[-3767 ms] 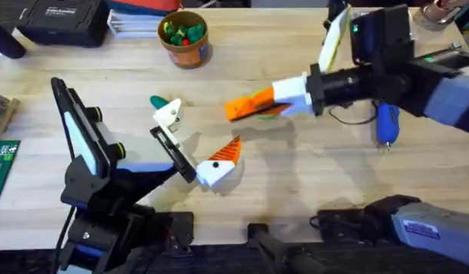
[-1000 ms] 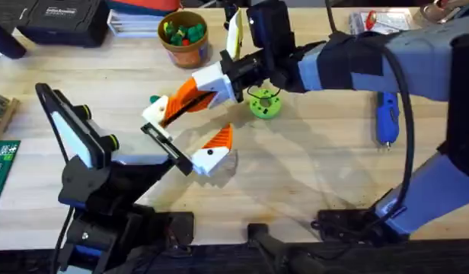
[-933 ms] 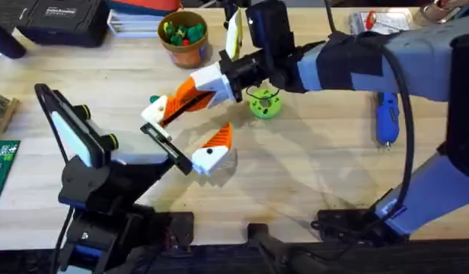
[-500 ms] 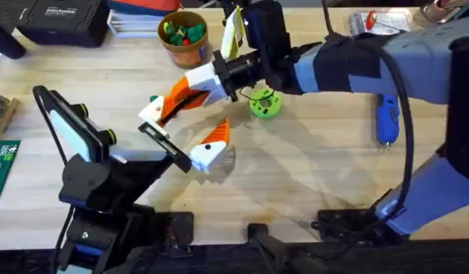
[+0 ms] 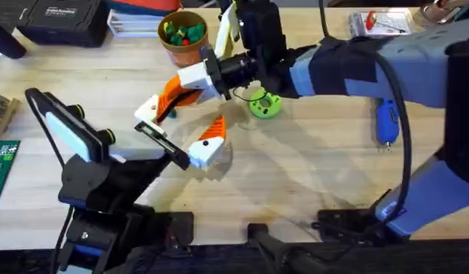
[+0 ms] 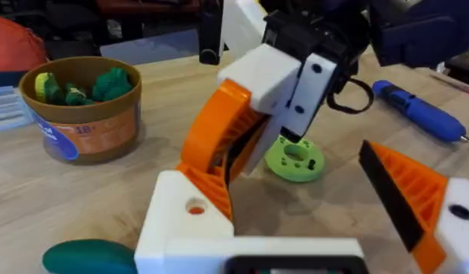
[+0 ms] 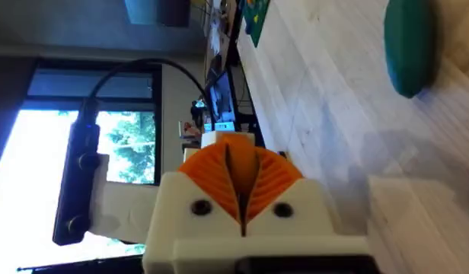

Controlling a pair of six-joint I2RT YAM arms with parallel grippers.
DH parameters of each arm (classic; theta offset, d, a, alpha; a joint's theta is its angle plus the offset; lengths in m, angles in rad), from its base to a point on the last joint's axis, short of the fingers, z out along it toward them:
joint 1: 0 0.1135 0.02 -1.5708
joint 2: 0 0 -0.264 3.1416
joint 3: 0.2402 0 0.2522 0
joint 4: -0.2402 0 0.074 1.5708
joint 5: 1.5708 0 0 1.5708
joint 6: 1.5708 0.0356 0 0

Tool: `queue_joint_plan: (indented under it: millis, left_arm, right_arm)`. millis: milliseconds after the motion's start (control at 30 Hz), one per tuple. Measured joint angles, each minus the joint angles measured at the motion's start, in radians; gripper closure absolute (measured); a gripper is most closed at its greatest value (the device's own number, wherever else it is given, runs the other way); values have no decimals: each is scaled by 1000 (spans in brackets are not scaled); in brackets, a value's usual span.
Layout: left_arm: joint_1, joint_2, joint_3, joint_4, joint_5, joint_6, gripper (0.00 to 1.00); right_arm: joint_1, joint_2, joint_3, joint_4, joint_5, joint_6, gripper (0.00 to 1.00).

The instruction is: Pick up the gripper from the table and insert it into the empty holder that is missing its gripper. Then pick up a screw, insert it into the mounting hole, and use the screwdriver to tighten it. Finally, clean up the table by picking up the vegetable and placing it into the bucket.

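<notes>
My right gripper [image 5: 168,97] reaches across the table, its orange pads [image 7: 219,171] shut together on the orange gripper [image 6: 208,152], whose lower end meets the white holder [image 6: 185,221]. The holder [image 5: 147,114] is one finger of my left gripper [image 5: 177,128], which stands open; the other finger carries an orange tip [image 6: 413,190]. The mounting hole [image 6: 195,206] shows in the holder's face. The dark green vegetable [image 6: 82,257] lies on the table beside the holder. The tan bucket [image 5: 183,36] is at the back, and the blue screwdriver [image 5: 387,122] lies to the right.
A lime-green disc with holes [image 5: 265,105] sits under the right arm. The bucket's rim [image 6: 82,68] surrounds several toy pieces. A black case [image 5: 63,19] is at the back left and a clear box [image 5: 379,21] at the back right.
My right gripper has moved left and slightly back with the orange piece, staying against the holder. The left arm has shifted a little left with it.
</notes>
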Motion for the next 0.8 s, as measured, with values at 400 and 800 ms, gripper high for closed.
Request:
queue_joint_plan:
  millis: [400,800]
  left_arm:
    - [1,0,0,-1,-17,-4,14]
    - [1,0,0,0,-15,-3,14]
  right_arm:
    - [11,0,0,5,23,3,993]
    - [9,0,0,0,-1,-13,957]
